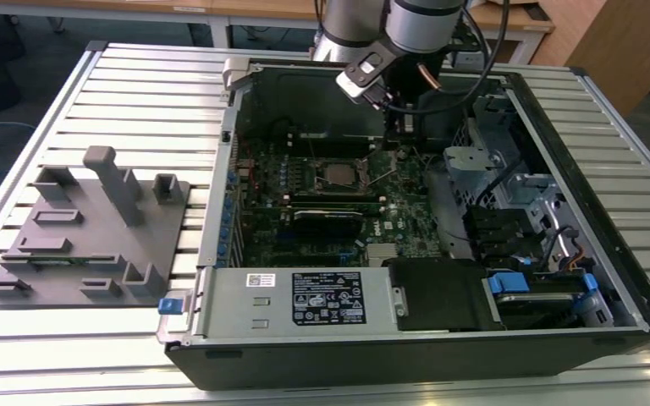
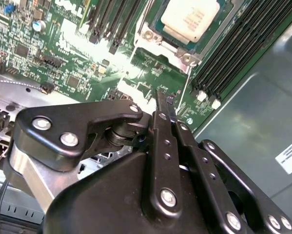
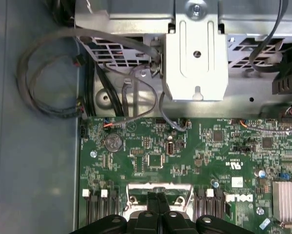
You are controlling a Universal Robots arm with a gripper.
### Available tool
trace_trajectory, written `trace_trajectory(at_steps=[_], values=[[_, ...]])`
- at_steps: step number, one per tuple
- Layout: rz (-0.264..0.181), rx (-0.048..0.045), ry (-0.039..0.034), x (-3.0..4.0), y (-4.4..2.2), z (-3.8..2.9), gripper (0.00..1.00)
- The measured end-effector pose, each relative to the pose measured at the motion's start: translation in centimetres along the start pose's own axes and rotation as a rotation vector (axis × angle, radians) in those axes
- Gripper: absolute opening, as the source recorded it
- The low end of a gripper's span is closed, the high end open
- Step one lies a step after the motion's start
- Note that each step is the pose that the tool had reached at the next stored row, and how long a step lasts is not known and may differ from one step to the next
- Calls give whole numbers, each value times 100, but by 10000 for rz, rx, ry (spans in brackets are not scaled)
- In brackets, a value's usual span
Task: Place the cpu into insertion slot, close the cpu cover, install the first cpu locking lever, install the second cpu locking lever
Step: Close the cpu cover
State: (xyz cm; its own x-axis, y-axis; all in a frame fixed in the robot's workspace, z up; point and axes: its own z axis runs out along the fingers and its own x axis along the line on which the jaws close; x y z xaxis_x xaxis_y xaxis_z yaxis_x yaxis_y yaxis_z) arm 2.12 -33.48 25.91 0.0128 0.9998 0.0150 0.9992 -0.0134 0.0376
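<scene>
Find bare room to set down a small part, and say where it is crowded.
Bare slatted table on the exterior view's left: beyond the grey fixture block and in front of it, beside the computer case. Crowded: the motherboard under the hand.

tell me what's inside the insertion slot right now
The cpu lies in the insertion slot, with its pale metal top showing inside the silvery rim. The chip covers the slot's floor, so nothing beneath it can be seen.

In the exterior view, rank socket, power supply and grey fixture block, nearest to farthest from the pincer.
1. Socket, mid-board, just beside the pincer.
2. Power supply, labelled box in the case.
3. Grey fixture block, outside the case, the exterior view's left.
</scene>
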Motion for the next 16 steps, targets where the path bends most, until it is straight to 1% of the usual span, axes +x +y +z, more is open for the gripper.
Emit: trace_trajectory(at_steps=[8,16], values=[[0,0,0,16,78,13,10],[6,0,-1,31,188,29,10]])
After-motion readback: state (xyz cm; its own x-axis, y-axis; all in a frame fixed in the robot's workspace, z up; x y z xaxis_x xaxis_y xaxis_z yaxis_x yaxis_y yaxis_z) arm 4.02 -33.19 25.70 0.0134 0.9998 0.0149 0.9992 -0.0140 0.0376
